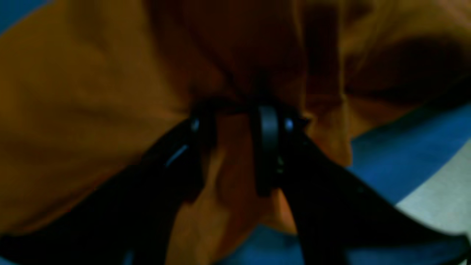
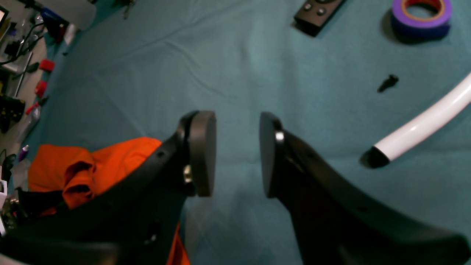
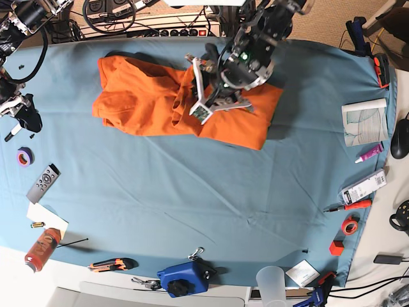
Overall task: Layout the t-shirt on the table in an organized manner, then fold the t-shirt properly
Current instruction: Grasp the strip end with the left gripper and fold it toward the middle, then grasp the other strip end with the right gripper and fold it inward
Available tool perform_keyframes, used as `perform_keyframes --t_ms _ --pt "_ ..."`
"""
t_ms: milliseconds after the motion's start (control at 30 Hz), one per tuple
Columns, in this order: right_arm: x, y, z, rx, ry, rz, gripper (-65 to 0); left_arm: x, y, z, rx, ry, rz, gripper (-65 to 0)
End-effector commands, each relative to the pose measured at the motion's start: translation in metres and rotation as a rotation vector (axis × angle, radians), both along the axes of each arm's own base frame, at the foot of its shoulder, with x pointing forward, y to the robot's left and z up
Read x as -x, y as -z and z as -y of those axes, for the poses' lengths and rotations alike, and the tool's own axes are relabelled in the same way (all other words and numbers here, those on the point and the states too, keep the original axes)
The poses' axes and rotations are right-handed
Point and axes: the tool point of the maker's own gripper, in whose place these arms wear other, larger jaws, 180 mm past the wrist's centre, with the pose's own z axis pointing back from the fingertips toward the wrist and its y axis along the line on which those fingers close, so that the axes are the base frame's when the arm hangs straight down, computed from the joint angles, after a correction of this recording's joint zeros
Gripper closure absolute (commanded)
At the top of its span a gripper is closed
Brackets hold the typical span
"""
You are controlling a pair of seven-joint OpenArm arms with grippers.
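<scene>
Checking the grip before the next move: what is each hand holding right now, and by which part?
The left hand pinches a bunched fold of the t-shirt; which part is unclear. The right hand is open, holding nothing.

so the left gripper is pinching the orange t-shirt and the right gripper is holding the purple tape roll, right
Not quite. The left gripper does pinch the orange t-shirt, but the right gripper holds nothing. The right wrist view shows its jaws open over the bare table, with the purple tape roll lying well apart from it.
</scene>
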Motion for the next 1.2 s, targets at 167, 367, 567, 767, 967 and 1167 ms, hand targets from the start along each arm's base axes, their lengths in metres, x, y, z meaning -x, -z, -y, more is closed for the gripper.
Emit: perform_keyframes --t_ms 167,367,567,767,967,1167 --pt "-0.008 -0.028 0.001 -0.004 -0.022 0.093 -21.2 -0.016 -0.067 0.012 0.091 0.015 0.12 -17.8" --pt "-0.003 -0.018 -0.005 -0.005 -0.047 0.051 -39.3 -0.017 -0.1 0.006 0.119 0.003 0.2 -17.8" --pt "-0.006 0.021 -0.057 -0.083 -0.17 -0.035 -39.3 -0.006 -0.089 0.004 0.101 -0.004 0.164 -17.8" --pt "-0.004 0.055 -0.112 -0.19 -0.242 -0.084 -39.3 -0.004 -0.087 0.004 0.1 -0.004 0.155 -17.8" --pt "0.018 0.083 -0.118 -0.183 -0.23 -0.185 -39.3 0.001 -0.083 0.004 0.1 -0.005 0.138 -17.8" --pt "0.042 0.104 -0.135 -0.212 -0.253 -0.263 -39.3 0.001 -0.084 0.004 0.104 -0.005 0.142 -17.8"
